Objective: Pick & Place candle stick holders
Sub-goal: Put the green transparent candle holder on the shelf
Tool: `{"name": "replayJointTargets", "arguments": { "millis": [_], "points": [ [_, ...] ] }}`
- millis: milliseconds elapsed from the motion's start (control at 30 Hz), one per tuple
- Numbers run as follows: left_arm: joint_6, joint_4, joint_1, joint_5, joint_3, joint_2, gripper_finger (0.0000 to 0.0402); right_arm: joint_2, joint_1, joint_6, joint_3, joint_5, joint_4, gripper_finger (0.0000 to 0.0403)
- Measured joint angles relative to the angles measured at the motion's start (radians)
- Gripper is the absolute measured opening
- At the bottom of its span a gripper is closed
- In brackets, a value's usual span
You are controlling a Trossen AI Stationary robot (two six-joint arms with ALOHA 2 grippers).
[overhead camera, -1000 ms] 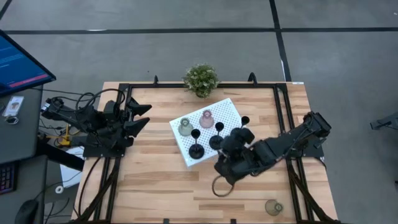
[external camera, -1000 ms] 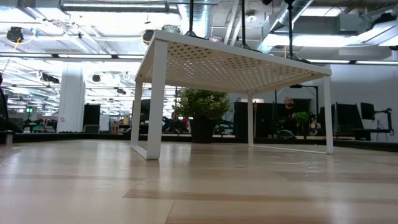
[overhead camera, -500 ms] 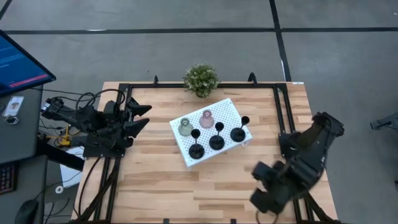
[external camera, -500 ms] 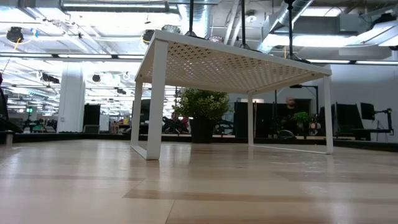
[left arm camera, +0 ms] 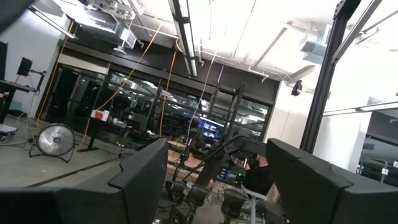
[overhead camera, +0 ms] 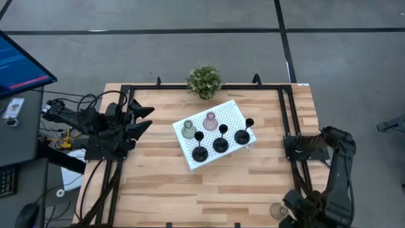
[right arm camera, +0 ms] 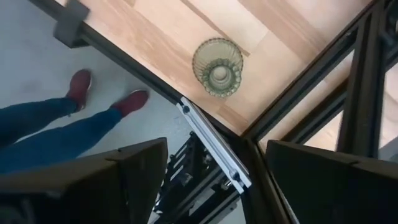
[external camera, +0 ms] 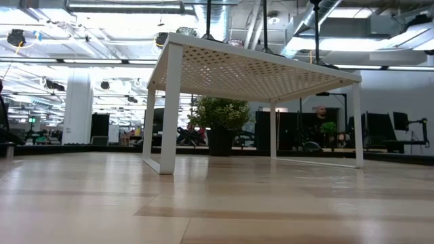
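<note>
Right gripper (right arm camera: 211,180) — now over olive holder (right arm camera: 217,67)

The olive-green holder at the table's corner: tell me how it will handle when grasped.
The olive-green holder looks glassy and ribbed, so probably stiff, slick and breakable. Its squat, wide base suggests it will not tip easily. It stands near the table corner, so a sideways nudge from the right end effector might push it off.

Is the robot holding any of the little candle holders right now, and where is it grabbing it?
No, nothing is held. The right gripper hangs open above the olive-green ribbed glass candle holder at the table's corner, not touching it. The left gripper waits open at the table's left edge.
</note>
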Motion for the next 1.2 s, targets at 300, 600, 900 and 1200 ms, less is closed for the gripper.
{"name": "replayJointTargets", "arguments": {
  "millis": [300, 600, 900, 1200],
  "points": [
    [0.000, 0.000, 0.000, 0.000, 0.000, 0.000, 0.0274, 0.060, 0.039, 0.055, -0.039, 0.052, 0.024, 0.0266],
    [-0.007, 0.000, 0.000, 0.000, 0.000, 0.000, 0.0274, -0.059, 0.038, 0.025, -0.293, 0.091, 0.201, 0.0266],
    [-0.015, 0.000, 0.000, 0.000, 0.000, 0.000, 0.0274, -0.134, 0.036, -0.030, -0.476, 0.070, 0.376, 0.0266],
    [-0.015, 0.000, 0.000, -0.005, 0.000, 0.000, 0.0274, -0.164, 0.039, -0.060, -0.517, 0.073, 0.373, 0.0265]
  ]
}}
